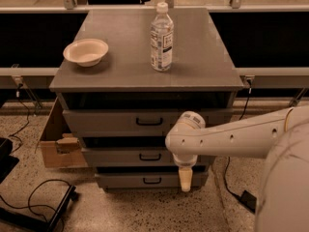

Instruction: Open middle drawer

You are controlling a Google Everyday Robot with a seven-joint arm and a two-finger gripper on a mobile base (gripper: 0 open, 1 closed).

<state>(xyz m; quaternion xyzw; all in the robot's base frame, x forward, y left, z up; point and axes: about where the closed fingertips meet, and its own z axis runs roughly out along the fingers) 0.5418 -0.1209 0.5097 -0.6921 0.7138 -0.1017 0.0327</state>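
Observation:
The grey cabinet has three flat-fronted drawers stacked under its top. The middle drawer (120, 157) has a small black bar handle (150, 156) and looks closed. My gripper (185, 179) hangs pointing down from the white arm (231, 138), which reaches in from the right. The gripper sits right of and below the middle drawer's handle, in front of the right part of the bottom drawer (125, 181). It holds nothing that I can see and is apart from the handle.
A water bottle (161, 33) and a cream bowl (86, 51) stand on the cabinet top (203, 66). The top drawer (111, 122) is above. An open cardboard box (58, 146) sits at the cabinet's left. Cables (34, 197) lie on the floor.

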